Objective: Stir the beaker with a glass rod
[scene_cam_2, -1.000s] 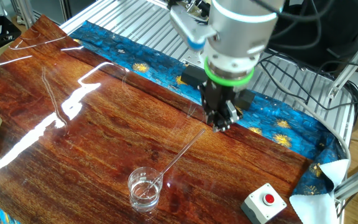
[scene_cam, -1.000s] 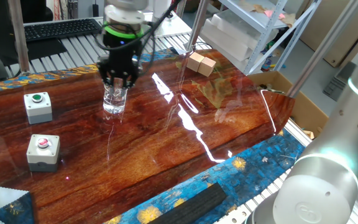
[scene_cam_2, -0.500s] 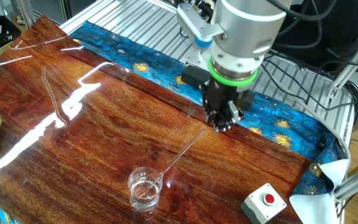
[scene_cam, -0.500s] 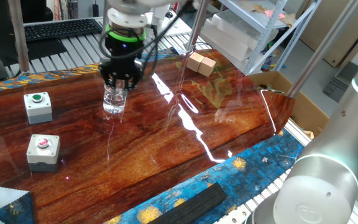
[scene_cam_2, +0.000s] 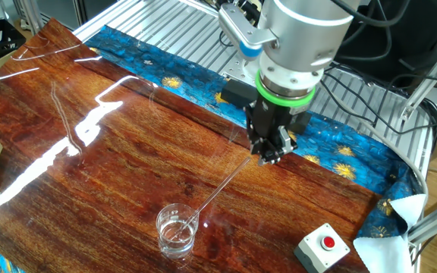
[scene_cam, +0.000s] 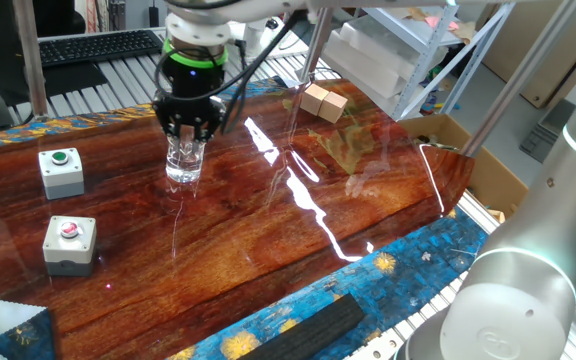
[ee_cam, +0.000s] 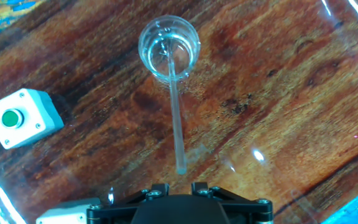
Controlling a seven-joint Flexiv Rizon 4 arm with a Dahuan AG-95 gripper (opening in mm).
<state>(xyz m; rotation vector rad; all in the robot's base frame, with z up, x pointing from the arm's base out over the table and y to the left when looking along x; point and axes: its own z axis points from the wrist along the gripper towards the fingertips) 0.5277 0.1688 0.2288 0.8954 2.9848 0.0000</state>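
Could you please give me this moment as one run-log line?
phase: hovering near rod | end effector: slightly open, empty | rod tip: inside beaker | beaker: upright on table

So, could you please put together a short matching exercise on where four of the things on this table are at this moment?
Things:
1. glass rod
2. gripper
3. red button box
4. wooden blocks

Places or states:
a. near the table's far edge in one fixed view
b. lower end inside the beaker, leaning
c. beside the beaker, on the table
d. above the rod's upper end

Pairs: 1-b, 2-d, 3-c, 4-a
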